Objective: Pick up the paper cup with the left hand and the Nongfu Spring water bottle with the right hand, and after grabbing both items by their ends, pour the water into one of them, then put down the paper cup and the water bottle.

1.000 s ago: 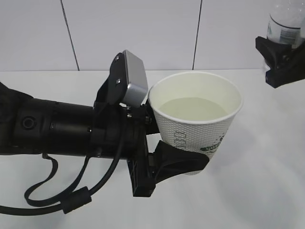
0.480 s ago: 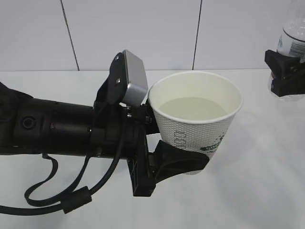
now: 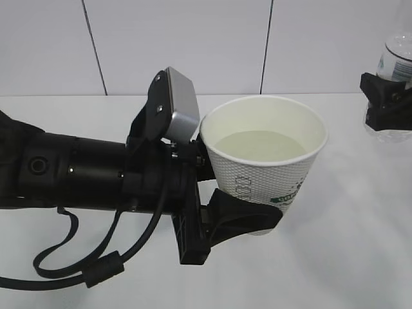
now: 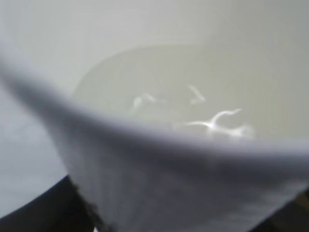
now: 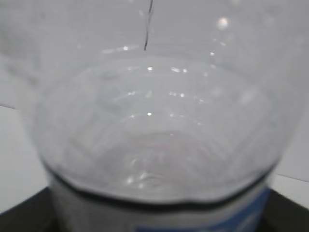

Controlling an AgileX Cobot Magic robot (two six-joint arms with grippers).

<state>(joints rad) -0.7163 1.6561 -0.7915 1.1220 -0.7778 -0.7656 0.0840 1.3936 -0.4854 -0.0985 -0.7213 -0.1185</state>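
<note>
- Exterior view: left hand [image 3: 241, 215] clamped round the lower wall of the paper cup [image 3: 264, 164], one black finger [image 3: 248, 219] wrapped under the green print, the other hidden behind the cup.
- Grey block [image 3: 180, 106] perched on top of that gripper, right beside the cup's rolled rim.
- Thick black arm [image 3: 71, 174] stretched in from the left edge, cable [image 3: 90, 270] looped beneath it over the white table [image 3: 335, 257].
- Held upright and clear of the table, with water [image 3: 261, 145] pale and level inside, well below the rim.
- Left wrist view: filled almost wholly by the blurred near rim of the cup, bright glints on the water [image 4: 193, 116] beyond it, dark finger edge at the bottom left.
- Far right of the exterior view: right hand [image 3: 386, 106] gripped on the Nongfu Spring water bottle [image 3: 399, 58], bottle upright, top cut off by the frame, well apart from the cup.
- Bottle base against the table: could not tell whether touching or just above.
- Right wrist view: clear ribbed bottle wall [image 5: 154, 125] pressed close to the lens, strip of label at the lower edge, black gripper parts in both bottom corners.
</note>
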